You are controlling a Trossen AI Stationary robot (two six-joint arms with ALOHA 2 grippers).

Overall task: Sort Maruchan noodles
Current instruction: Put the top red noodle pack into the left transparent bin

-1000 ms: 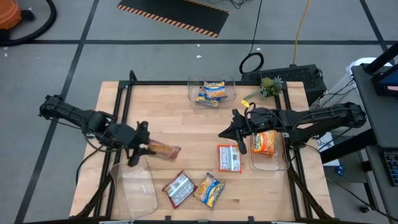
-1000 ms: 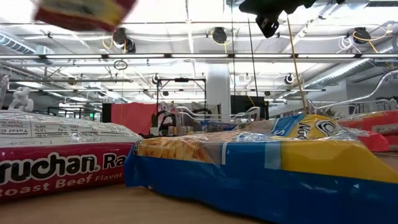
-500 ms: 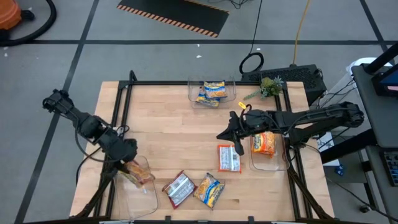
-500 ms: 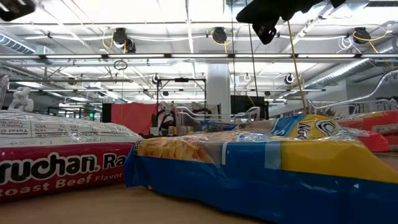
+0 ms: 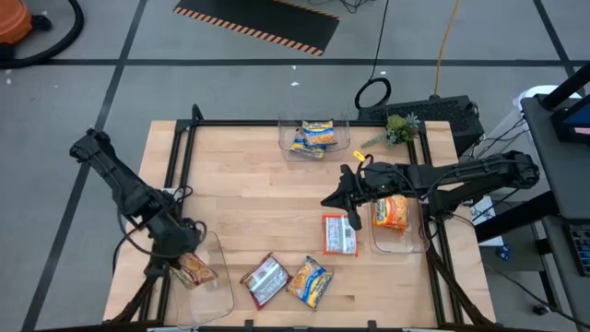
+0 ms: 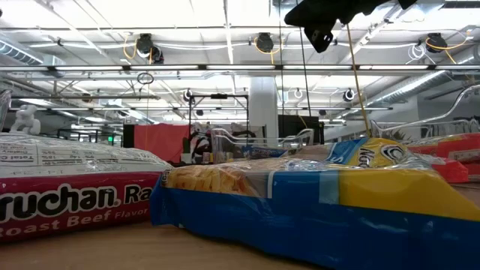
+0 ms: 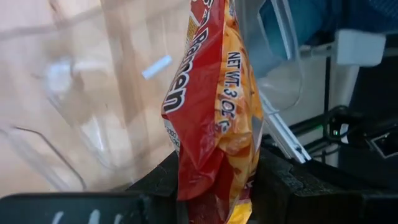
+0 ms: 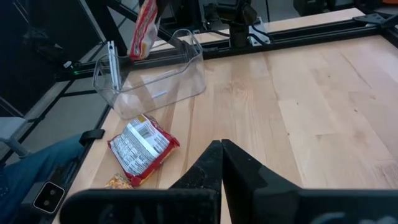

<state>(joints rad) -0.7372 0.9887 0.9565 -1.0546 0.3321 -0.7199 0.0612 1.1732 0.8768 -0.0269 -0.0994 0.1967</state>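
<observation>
My left gripper [image 5: 184, 261] holds a red-and-orange Maruchan noodle packet [image 5: 196, 272] over the clear bin [image 5: 219, 293] at the table's near left corner. The right wrist view shows that packet [image 8: 144, 28] hanging above the bin [image 8: 155, 87]. On the table lie three more packets: a red-and-silver one [image 5: 265, 278], a blue-and-yellow one [image 5: 310, 281] and a red-and-white one [image 5: 339, 234]. My right gripper [image 5: 329, 198] hangs shut above the table's middle, holding nothing. My left gripper pinches one end of the packet [image 7: 211, 186] between its two fingers [image 7: 283, 186], across the packet's flat faces. The fingers slant down from above. The packet extends past the fingertips, edge-on to the wrist camera, clear of the table and over the bin's opening.
A clear bin [image 5: 343, 144] at the far edge holds blue-and-yellow packets [image 5: 314, 135]. Another bin [image 5: 398, 242] at the right edge holds an orange packet [image 5: 391, 212]. A small plant [image 5: 398, 129] sits at the far right corner. Bare wood lies between the bins.
My left gripper has swung toward the table's near left corner with the packet and tipped to point more steeply down. The packet, held out over the table beside the bin a second ago, now hangs over the bin's opening.
</observation>
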